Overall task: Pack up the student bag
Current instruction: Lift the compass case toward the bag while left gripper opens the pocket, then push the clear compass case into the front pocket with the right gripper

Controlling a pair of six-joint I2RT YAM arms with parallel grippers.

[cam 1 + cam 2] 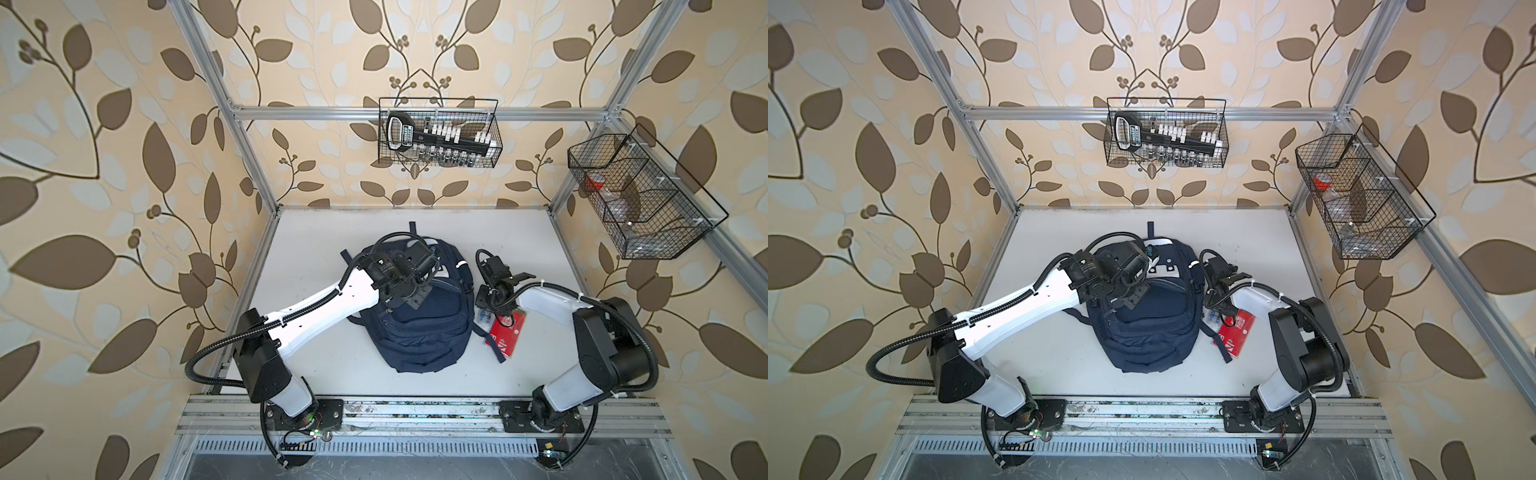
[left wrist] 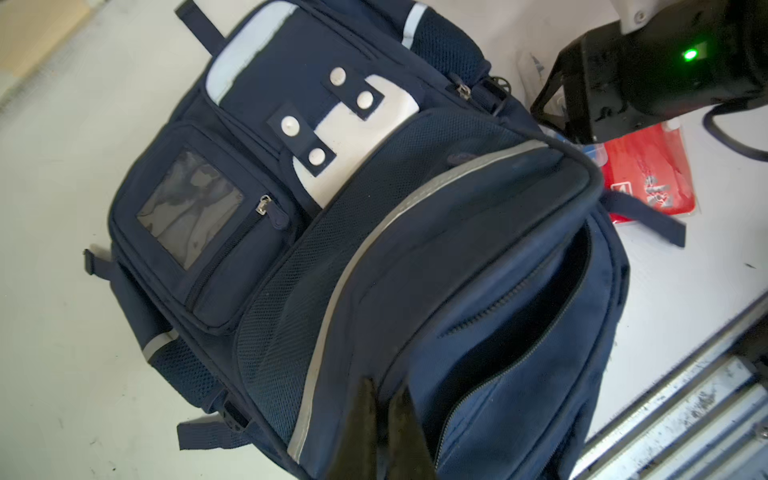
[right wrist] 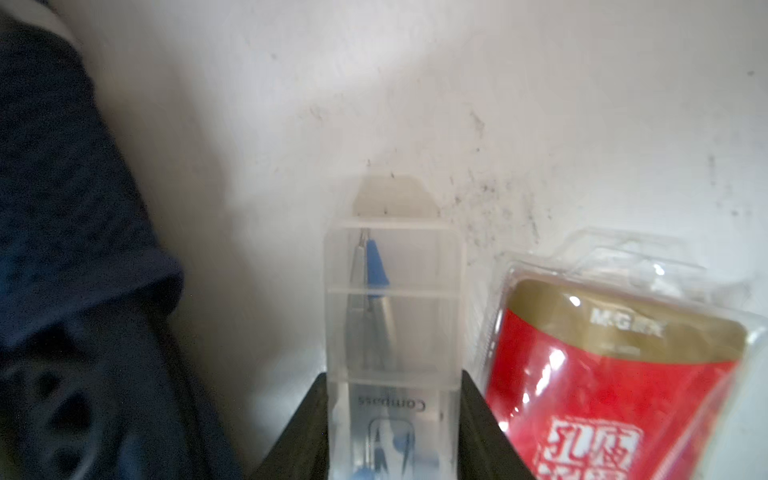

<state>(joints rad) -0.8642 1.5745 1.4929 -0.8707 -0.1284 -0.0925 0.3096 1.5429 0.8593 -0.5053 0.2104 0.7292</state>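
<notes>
Left gripper (image 2: 383, 384): jaws pressed together, seemingly pinching a fold of the backpack (image 2: 457, 208) at the rim of its pocket mouth (image 2: 540, 311), probably to keep it gaping.
Right gripper (image 3: 394, 376): jaws closed against both long sides of the compass case (image 3: 392, 311), which juts ahead of them and is likely the next thing packed.
Backpack: flat on the table (image 3: 374, 104), under the left jaws and off to one side of the right jaws.
Red packet (image 3: 615, 374): just beside the right jaws, waiting.

The left arm (image 1: 316, 305) stretches forward and inward, wrist bent down, with the left gripper (image 2: 383, 388) closed tight (jaws nearly touching). The right arm (image 1: 544, 301) folds sharply at the elbow, the right gripper (image 3: 394, 374) pointing down, its jaws pressed against both sides of a clear case (image 3: 395, 286).
</notes>
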